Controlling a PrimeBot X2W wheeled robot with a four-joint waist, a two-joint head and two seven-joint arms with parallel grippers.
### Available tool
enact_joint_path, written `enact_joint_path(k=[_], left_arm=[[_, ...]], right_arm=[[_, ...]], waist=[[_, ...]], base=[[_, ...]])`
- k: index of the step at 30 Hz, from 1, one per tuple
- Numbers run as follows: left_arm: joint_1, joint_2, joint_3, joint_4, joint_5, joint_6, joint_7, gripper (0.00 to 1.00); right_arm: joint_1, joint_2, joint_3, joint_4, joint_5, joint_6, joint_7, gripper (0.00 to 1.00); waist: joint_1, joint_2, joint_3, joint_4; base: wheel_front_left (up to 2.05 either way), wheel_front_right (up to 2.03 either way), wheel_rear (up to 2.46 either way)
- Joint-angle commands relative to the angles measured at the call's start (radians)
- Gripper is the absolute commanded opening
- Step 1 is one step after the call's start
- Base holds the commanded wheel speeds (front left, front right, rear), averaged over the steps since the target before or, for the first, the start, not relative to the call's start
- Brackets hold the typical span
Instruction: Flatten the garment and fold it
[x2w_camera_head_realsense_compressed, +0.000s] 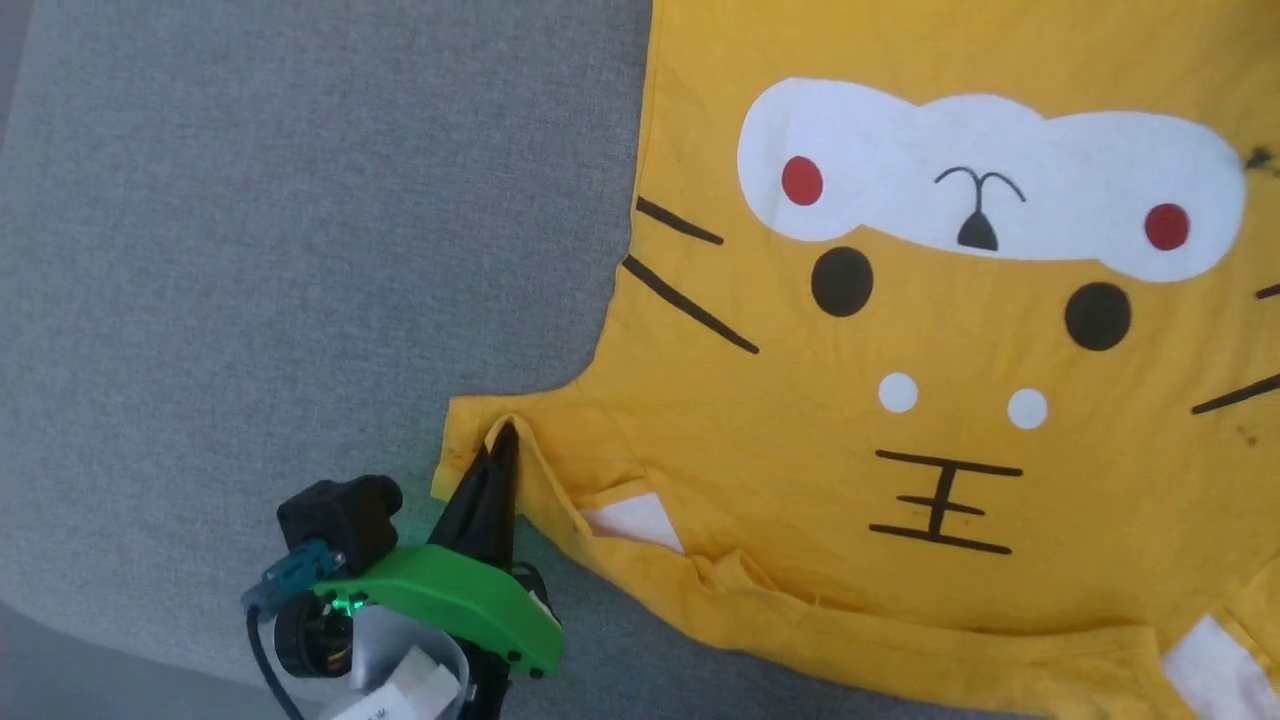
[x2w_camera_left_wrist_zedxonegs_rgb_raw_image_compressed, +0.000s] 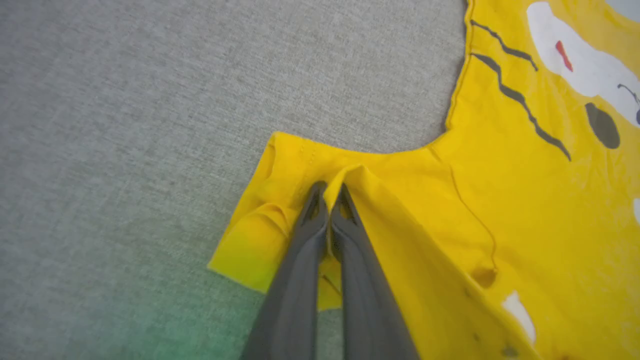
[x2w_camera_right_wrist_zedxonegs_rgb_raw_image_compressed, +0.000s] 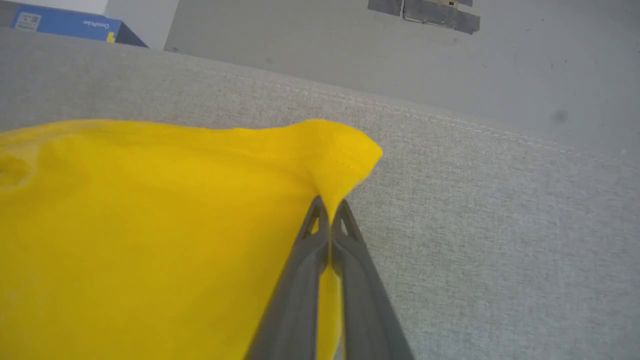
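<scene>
The head view shows most of the tiger face of the garment (x2w_camera_head_realsense_compressed: 940, 400). The left wrist view shows what it hides: the left gripper (x2w_camera_left_wrist_zedxonegs_rgb_raw_image_compressed: 331, 192) clamped, fingers together, on a raised fold of the short sleeve (x2w_camera_left_wrist_zedxonegs_rgb_raw_image_compressed: 250, 240). The right wrist view shows plain yellow cloth, with the right gripper (x2w_camera_right_wrist_zedxonegs_rgb_raw_image_compressed: 330, 207) pinched tight on a peaked corner of it.

The garment lies flat on a grey woven surface (x2w_camera_head_realsense_compressed: 300, 250). The clamped sleeve is near that surface's near edge. The right gripper's corner is close to a stitched edge (x2w_camera_right_wrist_zedxonegs_rgb_raw_image_compressed: 450, 122). Beyond that edge are a grey floor (x2w_camera_right_wrist_zedxonegs_rgb_raw_image_compressed: 525, 65), a blue box (x2w_camera_right_wrist_zedxonegs_rgb_raw_image_compressed: 70, 25) and taped patches (x2w_camera_right_wrist_zedxonegs_rgb_raw_image_compressed: 425, 12).

The print is upside down in the head view: ears and neck towards the robot, hem away. The long axis runs from the near edge to the far one.
</scene>
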Motion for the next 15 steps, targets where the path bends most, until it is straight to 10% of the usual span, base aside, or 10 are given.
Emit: enact_joint_path(k=[1, 15], left_arm=[[-0.004, 0.012, 0.004, 0.035, -0.006, -0.001, 0.018, 0.0], [0.059, 0.047, 0.035, 0.141, -0.058, 0.005, 0.067, 0.0]], right_arm=[[0.01, -0.006, -0.017, -0.013, 0.02, -0.002, -0.03, 0.0], [0.503, -0.107, 0.085, -0.325, 0.329, -0.002, -0.102, 0.0]], waist=[[-0.0001, 0.0, -0.132, -0.075], [-0.0001, 0.0, -0.438, -0.296]], base=[[0.0, 0.0, 0.0], [0.0, 0.0, 0.0]])
